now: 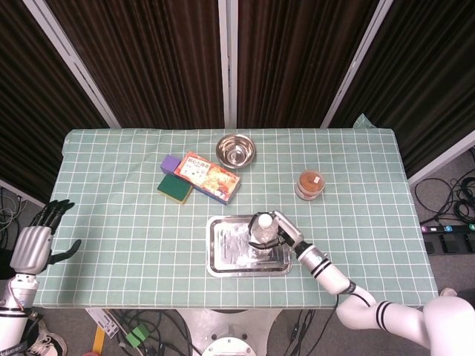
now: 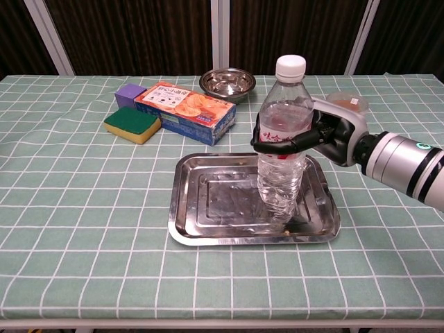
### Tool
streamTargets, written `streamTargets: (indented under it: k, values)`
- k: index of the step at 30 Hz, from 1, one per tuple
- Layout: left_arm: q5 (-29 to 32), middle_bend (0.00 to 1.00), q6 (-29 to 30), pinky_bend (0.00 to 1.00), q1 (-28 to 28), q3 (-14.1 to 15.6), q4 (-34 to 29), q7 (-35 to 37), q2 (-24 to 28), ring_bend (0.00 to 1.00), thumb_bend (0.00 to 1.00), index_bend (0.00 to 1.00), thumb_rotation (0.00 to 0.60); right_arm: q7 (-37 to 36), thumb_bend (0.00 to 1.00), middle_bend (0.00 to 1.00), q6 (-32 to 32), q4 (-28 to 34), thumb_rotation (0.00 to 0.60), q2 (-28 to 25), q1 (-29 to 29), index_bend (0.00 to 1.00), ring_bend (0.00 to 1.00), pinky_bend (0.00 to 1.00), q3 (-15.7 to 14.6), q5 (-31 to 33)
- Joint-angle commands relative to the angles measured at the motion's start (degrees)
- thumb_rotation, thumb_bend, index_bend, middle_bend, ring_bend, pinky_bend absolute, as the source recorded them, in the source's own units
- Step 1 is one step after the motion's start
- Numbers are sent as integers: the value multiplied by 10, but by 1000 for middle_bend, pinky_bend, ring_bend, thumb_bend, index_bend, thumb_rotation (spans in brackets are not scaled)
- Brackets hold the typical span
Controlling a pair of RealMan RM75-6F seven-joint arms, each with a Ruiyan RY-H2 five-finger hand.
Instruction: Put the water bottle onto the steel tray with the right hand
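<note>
The clear water bottle (image 2: pixel 283 142) with a white cap and red label stands upright over the right part of the steel tray (image 2: pixel 201 201); its base looks to be at the tray floor. My right hand (image 2: pixel 320 135) grips it around the middle from the right. From above, the head view shows the bottle (image 1: pixel 263 228) inside the tray (image 1: pixel 226 256) with the right hand (image 1: pixel 286 233) beside it. My left hand (image 1: pixel 35 245) hangs open off the table's left edge, holding nothing.
A steel bowl (image 2: pixel 227 82) stands at the back. Left of it lie an orange snack box (image 2: pixel 184 111), a purple block (image 2: pixel 128 94) and a green-yellow sponge (image 2: pixel 132 123). A small lidded cup (image 1: pixel 311 183) sits back right of the tray.
</note>
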State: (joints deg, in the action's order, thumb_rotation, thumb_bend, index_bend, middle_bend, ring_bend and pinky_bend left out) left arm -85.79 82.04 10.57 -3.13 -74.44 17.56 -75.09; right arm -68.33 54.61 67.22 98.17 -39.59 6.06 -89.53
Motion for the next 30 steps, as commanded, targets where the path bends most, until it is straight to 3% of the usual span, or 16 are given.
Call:
streamTargets:
  k: [1, 4, 6, 8, 13, 17, 21, 23, 24, 26, 28, 30]
  values:
    - [5, 207, -3, 193, -1, -1, 9, 6, -5, 109, 312, 185, 599, -7, 0, 496, 11, -20, 600, 8, 1, 589, 323, 366, -11, -5]
    - [5, 207, -5, 193, 0, -1, 17, 9, -10, 109, 312, 185, 599, -18, 0, 422, 20, -25, 600, -2, 0, 417, 238, 322, -24, -19]
    - [2, 207, -5, 193, 2, -1, 20, 9, -13, 109, 312, 185, 600, -29, 0, 305, 24, -20, 600, -20, -4, 184, 131, 234, -35, -34]
    - [0, 207, -5, 193, 3, -2, 20, 9, -14, 109, 312, 185, 600, -34, 0, 196, 27, -12, 600, -39, -8, 34, 42, 140, -45, -48]
    - [-1, 207, -7, 193, 6, -2, 17, 4, -18, 109, 312, 185, 595, -14, 0, 55, 34, 26, 600, -99, -10, 0, 0, 15, -67, -64]
    - [-2, 207, -7, 193, 8, -3, 12, -3, -18, 109, 312, 185, 590, 46, 0, 12, 20, 81, 600, -170, -4, 0, 0, 0, -80, -52]
    - [1, 207, -11, 193, 9, -4, 1, -13, -15, 109, 312, 185, 576, 243, 0, 1, -40, 172, 600, -288, 4, 0, 0, 0, -96, 1]
    - [4, 207, -14, 193, 9, -4, -8, -21, -11, 109, 312, 185, 558, 426, 0, 0, -29, 217, 600, -339, 31, 0, 0, 0, -94, 67]
    - [4, 207, -16, 193, 10, -4, -12, -26, -9, 109, 312, 185, 551, 548, 0, 0, 4, 240, 600, -354, 54, 0, 0, 0, -89, 116]
    - [4, 207, -17, 193, 11, -4, -18, -32, -6, 110, 312, 185, 545, 708, 0, 0, 77, 274, 600, -356, 90, 0, 0, 0, -82, 183]
    - [4, 207, -16, 193, 11, -5, -22, -35, -3, 109, 312, 185, 542, 811, 0, 0, 157, 297, 600, -342, 124, 0, 0, 0, -75, 217]
    - [4, 207, -17, 193, 12, -5, -24, -35, -2, 109, 311, 185, 542, 844, 0, 0, 202, 295, 600, -329, 145, 0, 0, 0, -73, 215]
